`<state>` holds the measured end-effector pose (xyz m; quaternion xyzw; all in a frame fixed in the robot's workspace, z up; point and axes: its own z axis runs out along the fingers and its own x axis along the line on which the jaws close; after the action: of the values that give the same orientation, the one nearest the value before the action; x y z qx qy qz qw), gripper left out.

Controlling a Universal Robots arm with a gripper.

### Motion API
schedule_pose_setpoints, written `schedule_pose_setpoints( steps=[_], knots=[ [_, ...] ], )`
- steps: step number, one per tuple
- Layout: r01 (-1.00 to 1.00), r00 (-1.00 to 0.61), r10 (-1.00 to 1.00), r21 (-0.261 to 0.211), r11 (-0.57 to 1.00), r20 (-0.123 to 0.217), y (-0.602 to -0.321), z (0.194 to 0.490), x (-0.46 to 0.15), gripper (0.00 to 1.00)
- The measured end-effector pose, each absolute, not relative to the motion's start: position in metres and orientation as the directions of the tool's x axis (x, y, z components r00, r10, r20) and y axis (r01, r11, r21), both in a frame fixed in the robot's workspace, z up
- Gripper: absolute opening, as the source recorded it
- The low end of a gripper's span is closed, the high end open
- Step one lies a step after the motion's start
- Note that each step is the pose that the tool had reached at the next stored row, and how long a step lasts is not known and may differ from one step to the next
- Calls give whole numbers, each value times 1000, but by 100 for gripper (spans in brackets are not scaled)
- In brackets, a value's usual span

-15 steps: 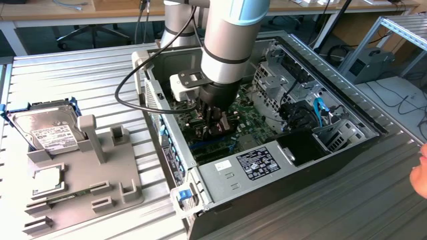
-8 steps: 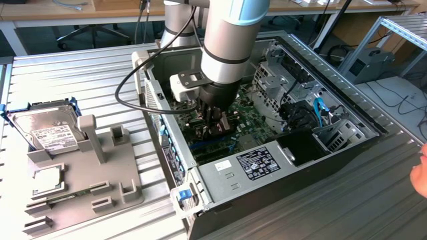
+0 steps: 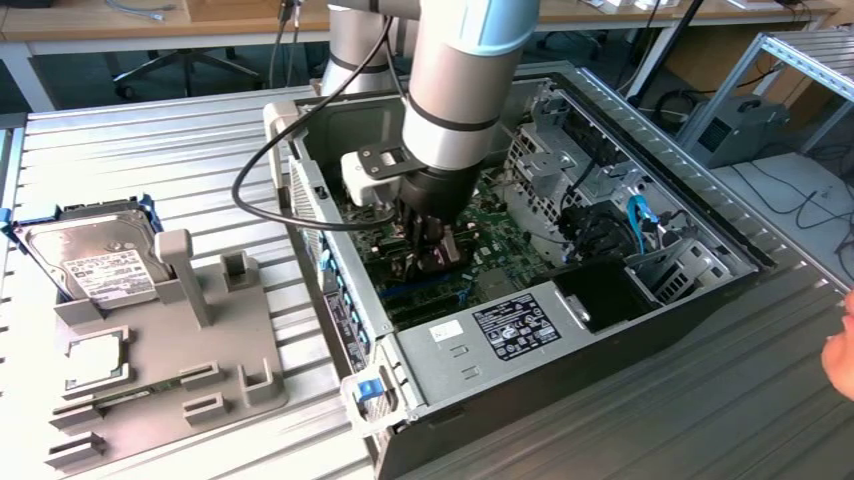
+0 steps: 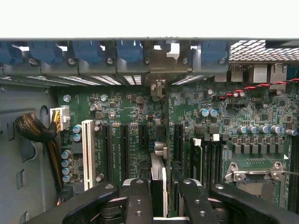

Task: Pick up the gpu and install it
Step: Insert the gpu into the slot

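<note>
Wrist view, jaws closed on edge-on gpu (image 4: 159, 184) above motherboard (image 4: 121, 107), card's lower edge hidden by fingers (image 4: 138, 200).

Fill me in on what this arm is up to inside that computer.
The robot arm has reached down into the open computer case, its claw low over the motherboard. The claw is shut on the gpu, held edge-on and upright, with its silver bracket up against the case's rear slot openings. The card sits among the expansion slots; whether it is fully seated cannot be told. Outside the case, the hard drive rests in the grey holder on the table.
</note>
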<state>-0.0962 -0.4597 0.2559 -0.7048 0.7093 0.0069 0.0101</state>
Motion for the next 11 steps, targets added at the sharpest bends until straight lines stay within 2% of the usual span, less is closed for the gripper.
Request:
schedule_pose_setpoints(
  steps=[11],
  knots=[
    [-1000, -6, -1000, -4, 6, -24, -460, 253, -95, 27]
  ],
)
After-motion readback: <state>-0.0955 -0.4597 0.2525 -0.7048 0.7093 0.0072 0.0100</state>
